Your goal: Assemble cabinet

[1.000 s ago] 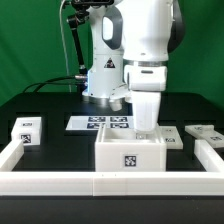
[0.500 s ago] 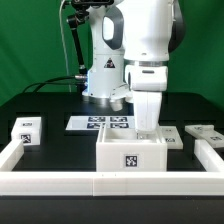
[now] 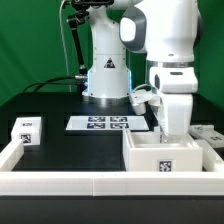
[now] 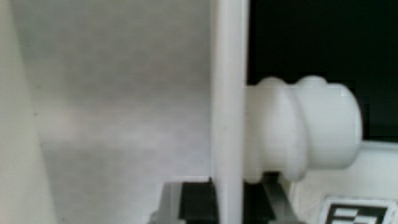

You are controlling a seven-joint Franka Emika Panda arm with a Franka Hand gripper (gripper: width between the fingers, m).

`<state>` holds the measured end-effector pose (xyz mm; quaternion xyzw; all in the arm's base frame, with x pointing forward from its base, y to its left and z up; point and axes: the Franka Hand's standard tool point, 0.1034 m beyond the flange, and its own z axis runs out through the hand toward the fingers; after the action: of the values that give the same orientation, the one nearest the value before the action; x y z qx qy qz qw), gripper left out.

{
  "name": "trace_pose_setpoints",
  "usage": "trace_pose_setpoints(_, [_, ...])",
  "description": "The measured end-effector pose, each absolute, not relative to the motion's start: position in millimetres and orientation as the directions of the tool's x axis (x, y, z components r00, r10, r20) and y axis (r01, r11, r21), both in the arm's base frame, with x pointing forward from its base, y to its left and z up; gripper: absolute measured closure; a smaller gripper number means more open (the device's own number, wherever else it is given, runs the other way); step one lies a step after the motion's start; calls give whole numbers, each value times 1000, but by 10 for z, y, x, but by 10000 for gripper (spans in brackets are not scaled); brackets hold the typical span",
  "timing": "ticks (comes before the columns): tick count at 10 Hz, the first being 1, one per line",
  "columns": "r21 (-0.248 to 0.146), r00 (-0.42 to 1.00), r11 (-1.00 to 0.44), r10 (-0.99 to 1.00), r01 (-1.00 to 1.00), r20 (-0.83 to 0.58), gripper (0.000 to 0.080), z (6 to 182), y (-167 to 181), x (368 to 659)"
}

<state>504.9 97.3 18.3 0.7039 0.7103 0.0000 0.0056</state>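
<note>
The Panda arm's two-finger gripper [image 3: 176, 128] reaches straight down into the cabinet [image 3: 145, 160], a large white plastic open-topped box with a black-and-white square tag on its face. The box stands upright on the black bench [image 3: 60, 145], close to the front edge and toward the corner on the exterior view's right.

The cabinet sits directly under the gripper, not to one side of it. Its long side appears to run parallel to the bench's front edge. In the wrist view a thin upright wall of the cabinet [image 4: 228, 80] runs up from between the dark fingers, so the gripper [image 4: 222, 205] appears to be pinched on that wall, though the fingertips are mostly hidden. A round white part [image 4: 302, 120] sits close beside the wall, and what it is cannot be told.

Counted:
- one cabinet
- one small white tagged block [image 3: 27, 132] near the edge on the exterior view's left
- one flat white tagged piece [image 3: 208, 132] at the opposite edge, partly hidden
- one marker board [image 3: 100, 123] toward the back
- low white border rails [image 3: 60, 183] along three edges
</note>
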Motion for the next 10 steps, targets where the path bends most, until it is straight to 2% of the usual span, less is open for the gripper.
trace_pose_setpoints(3, [12, 10, -10, 1000, 1000, -3, 765, 186, 1133, 5206])
trace_pose_setpoints(6, [10, 16, -16, 1000, 1000, -4, 765, 186, 1132, 5209])
trace_pose_setpoints(7, [13, 17, -17, 1000, 1000, -3, 690, 187, 1132, 5204])
trace_pose_setpoints(8, [14, 21, -21, 1000, 1000, -3, 690, 208, 1131, 5189])
trace_pose_setpoints(9, [17, 22, -22, 1000, 1000, -4, 522, 233, 1128, 5190])
trace_pose_setpoints(10, [19, 27, -26, 1000, 999, -5, 522, 257, 1126, 5194])
